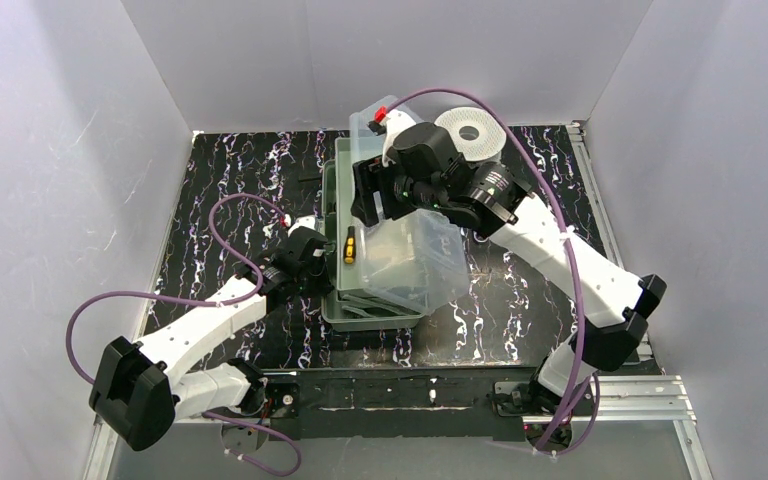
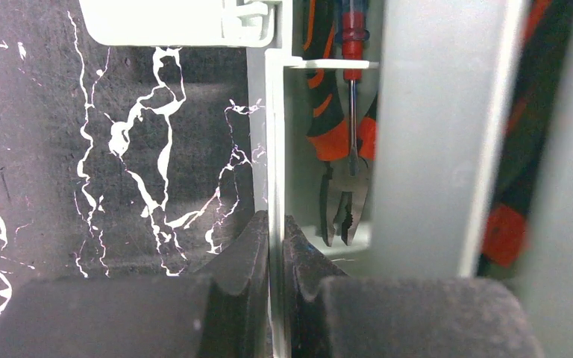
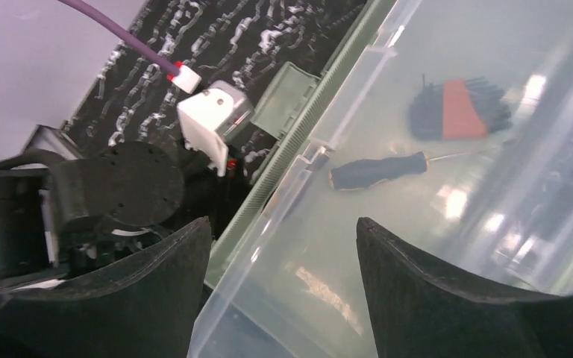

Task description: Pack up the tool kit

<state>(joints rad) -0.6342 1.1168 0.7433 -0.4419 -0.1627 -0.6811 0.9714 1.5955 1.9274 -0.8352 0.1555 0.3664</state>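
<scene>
The pale-green tool kit box (image 1: 375,312) sits mid-table with its clear lid (image 1: 415,258) lying askew and tilted across it. My left gripper (image 1: 322,262) is shut on the box's left wall (image 2: 274,134), one finger on each side of it. Inside the box are orange-and-black pliers (image 2: 341,212) and a red screwdriver (image 2: 352,45). My right gripper (image 1: 375,195) is open over the lid (image 3: 418,194), and the lid's edge runs between its fingers (image 3: 283,224). Through the lid I see a black-handled screwdriver (image 3: 379,170) and a black-and-red hex key set (image 3: 459,108).
A white round spool (image 1: 470,132) lies at the back right, behind the right arm. A yellow-and-black screwdriver (image 1: 349,245) shows at the box's left edge. The box's green latch (image 3: 283,97) hangs outward. Grey walls enclose the black marbled table (image 1: 230,200).
</scene>
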